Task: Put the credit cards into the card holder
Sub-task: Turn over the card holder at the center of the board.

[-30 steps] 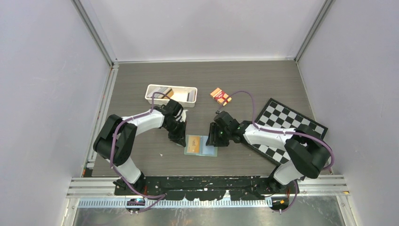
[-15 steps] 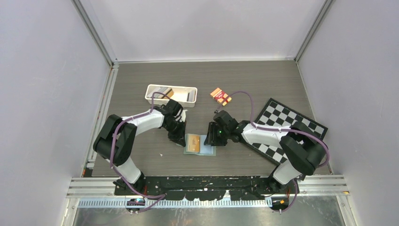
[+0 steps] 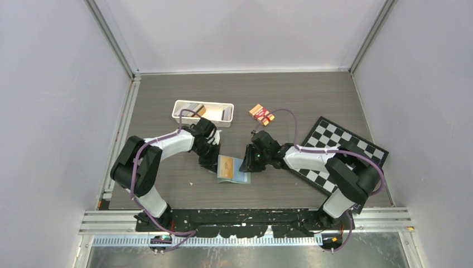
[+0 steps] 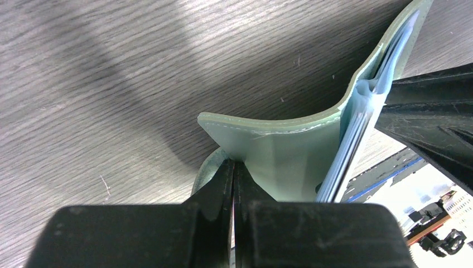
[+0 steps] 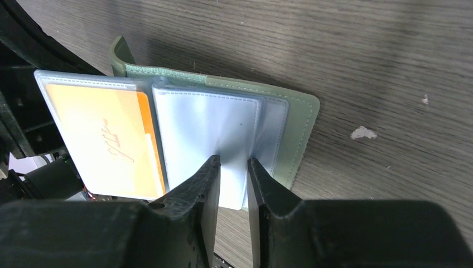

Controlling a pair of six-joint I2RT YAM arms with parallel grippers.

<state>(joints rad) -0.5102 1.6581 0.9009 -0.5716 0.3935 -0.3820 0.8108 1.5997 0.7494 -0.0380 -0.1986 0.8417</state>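
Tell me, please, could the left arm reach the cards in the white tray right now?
Probably not yet: the left pincer is shut on the card holder; otherwise the white tray sits close with nothing between.

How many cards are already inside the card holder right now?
1: an orange card sits in a clear sleeve of the card holder, held by the left gripper. Others may be hidden.

Open wood table (image 3: 290,97) beyond the card holder (image 3: 232,169); white tray (image 3: 202,111), packet (image 3: 261,113), checkerboard (image 3: 334,146) flanking.
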